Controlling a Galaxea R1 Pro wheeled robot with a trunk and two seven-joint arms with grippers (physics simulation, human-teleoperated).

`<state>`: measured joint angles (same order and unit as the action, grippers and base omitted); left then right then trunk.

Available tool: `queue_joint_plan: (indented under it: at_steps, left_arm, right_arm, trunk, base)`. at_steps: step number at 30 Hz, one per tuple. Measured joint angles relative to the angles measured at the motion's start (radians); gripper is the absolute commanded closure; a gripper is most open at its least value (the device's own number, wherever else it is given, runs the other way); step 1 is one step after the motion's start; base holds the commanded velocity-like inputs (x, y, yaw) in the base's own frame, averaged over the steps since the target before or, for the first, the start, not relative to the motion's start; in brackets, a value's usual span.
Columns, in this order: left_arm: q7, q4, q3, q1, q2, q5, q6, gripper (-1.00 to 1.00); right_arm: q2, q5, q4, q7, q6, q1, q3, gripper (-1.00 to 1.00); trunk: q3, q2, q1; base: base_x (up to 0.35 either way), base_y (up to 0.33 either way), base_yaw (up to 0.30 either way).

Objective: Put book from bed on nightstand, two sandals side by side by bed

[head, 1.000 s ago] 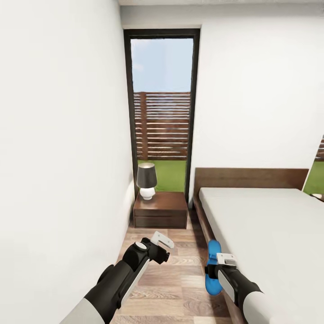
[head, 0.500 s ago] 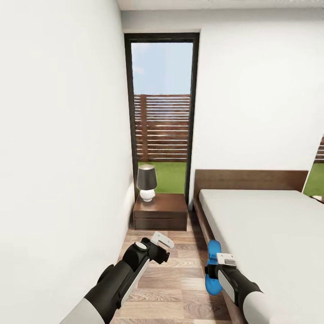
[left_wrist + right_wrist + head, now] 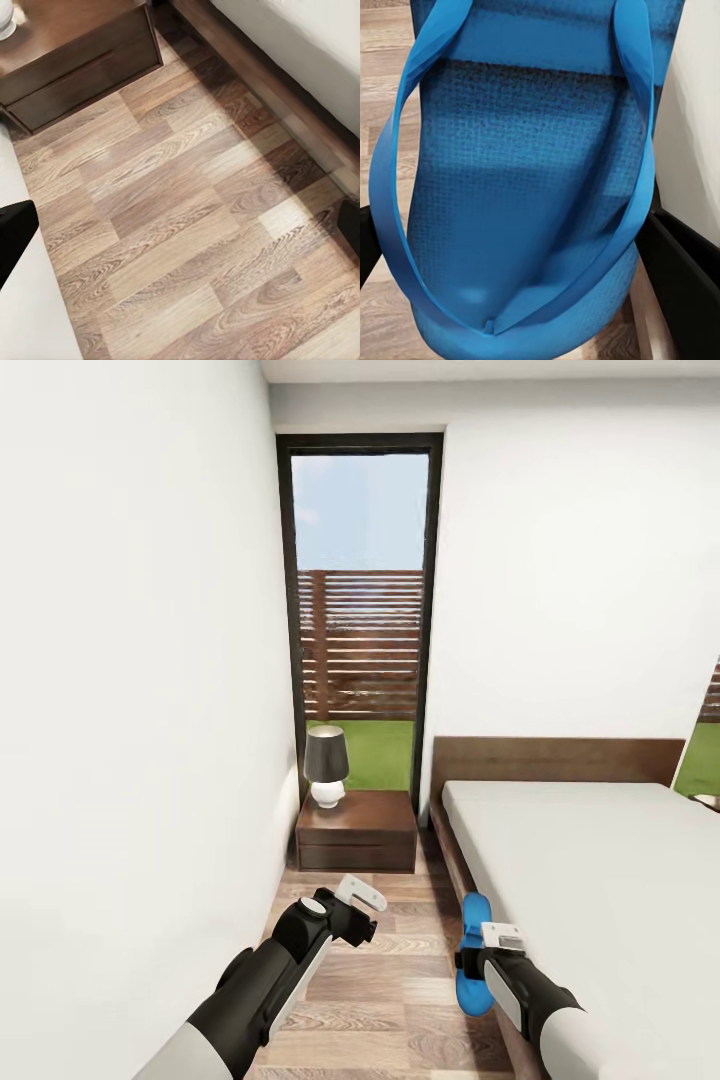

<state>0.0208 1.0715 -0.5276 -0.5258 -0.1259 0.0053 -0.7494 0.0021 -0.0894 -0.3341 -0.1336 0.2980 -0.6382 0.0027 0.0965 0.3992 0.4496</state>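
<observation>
One bright blue sandal (image 3: 476, 913) hangs beside the bed's dark wood frame (image 3: 455, 870), just above the plank floor. My right gripper (image 3: 472, 962) is shut on it. In the right wrist view the sandal (image 3: 525, 172) shows its strap side, with its toe straps between the two black fingers (image 3: 684, 279). My left gripper (image 3: 362, 900) hovers open over bare floor, its fingertips (image 3: 13, 234) spread wide apart. The nightstand (image 3: 357, 828) stands ahead between the wall and the bed (image 3: 600, 860). The book is out of view.
A lamp (image 3: 326, 762) with a dark shade sits on the nightstand's left part. A white wall (image 3: 140, 760) closes in on the left, leaving a narrow floor strip (image 3: 390, 960) between wall and bed. A tall dark-framed window (image 3: 360, 590) is behind the nightstand.
The whole picture dropped slightly a second ago, so the camera moved. Both arms and the sandal keep their places.
</observation>
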Motion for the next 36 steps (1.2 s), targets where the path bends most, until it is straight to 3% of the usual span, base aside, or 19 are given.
queue_joint_plan:
  at_steps: [26,36]
  left_arm:
    - [0.001,0.000,0.000,0.000,0.000,0.001,-0.001,-1.00]
    - [0.001,0.001,0.000,0.000,0.000,0.001,-0.001,-1.00]
  right_arm:
    - [-0.001,0.000,0.000,-0.001,0.000,0.000,-0.001,1.00]
    - [-0.001,-0.001,0.000,0.000,0.000,0.000,-0.001,1.00]
  trunk:
    - [0.000,0.000,0.000]
    - [0.000,0.000,0.000]
  base:
    - [0.000,0.000,-0.002]
    - [0.000,0.000,-0.189]
